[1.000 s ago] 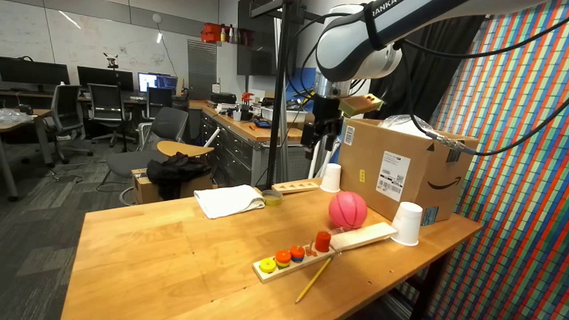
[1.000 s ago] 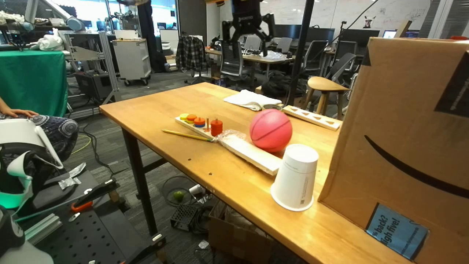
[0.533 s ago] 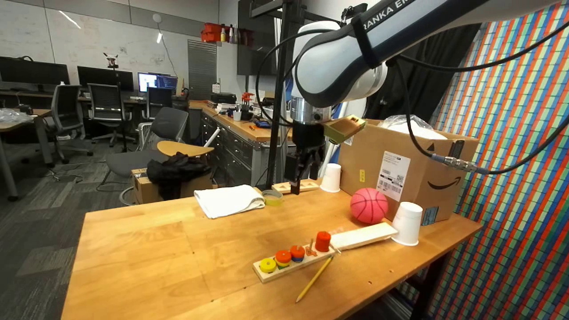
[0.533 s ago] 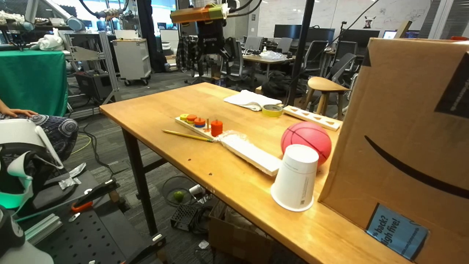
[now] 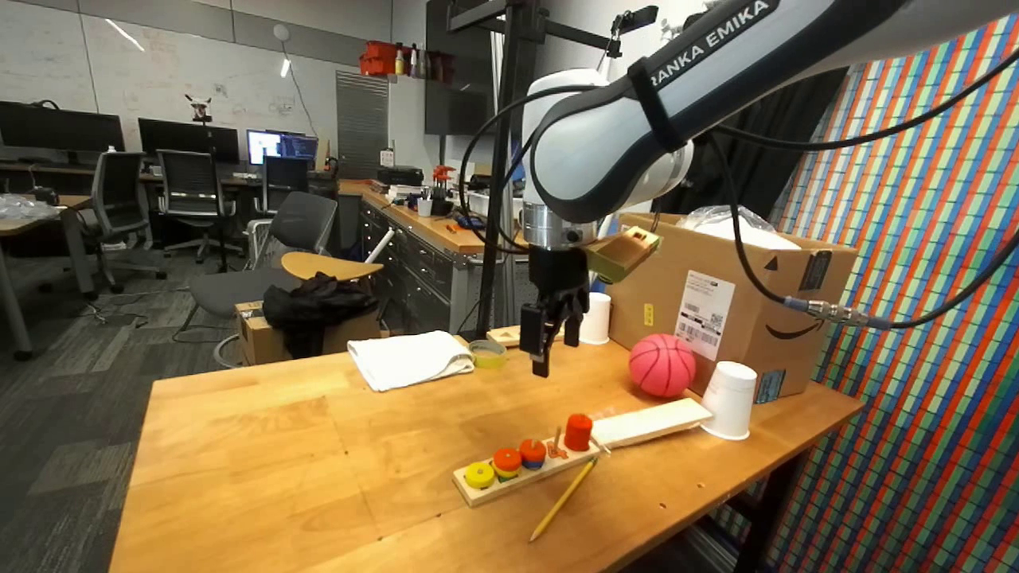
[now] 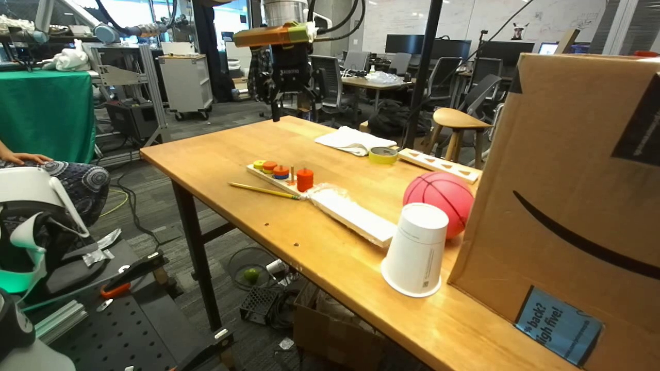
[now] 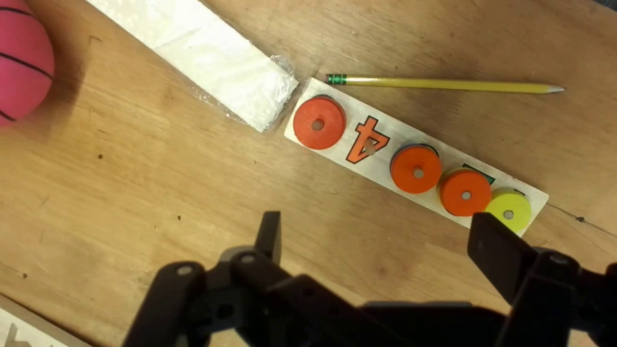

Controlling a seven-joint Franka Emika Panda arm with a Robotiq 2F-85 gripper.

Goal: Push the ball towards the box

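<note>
Wrist view: pink-red ball (image 7: pixel 24 62) at upper left of the frame, gripper (image 7: pixel 376 226) spread wide

I can read "RANKA EMIKA" on the arm (image 5: pixel 613 151), the start of the lettering hidden by a black strap (image 5: pixel 653 103). On the brown cardboard box (image 5: pixel 665 278) I make out a black smile logo (image 6: pixel 593 250) and a white shipping label (image 5: pixel 704 314), its print too small for me; a blue sticker (image 6: pixel 559 324) at lower right of an exterior view gives "back?" and "five!" On the peg board (image 7: pixel 397 130), in the wrist view, an orange figure 4 (image 7: pixel 360 143) shows between coloured rings (image 7: pixel 319 113).

Against a second ago, the ball lies farther right in both exterior views, on the tabletop (image 5: pixel 263 446) just beside the box and near an upturned white cup (image 6: pixel 415 252); whether it touches the box I cannot tell. The gripper hangs lower and farther left than then, well apart from the ball, its two fingers (image 7: pixel 268 236) standing far from each other above the tabletop.

The ball is round, equally wide every way, so only its dark seams (image 7: pixel 26 65) give a direction: in the wrist view they slant down toward the right. The box stands upright at right.
</note>
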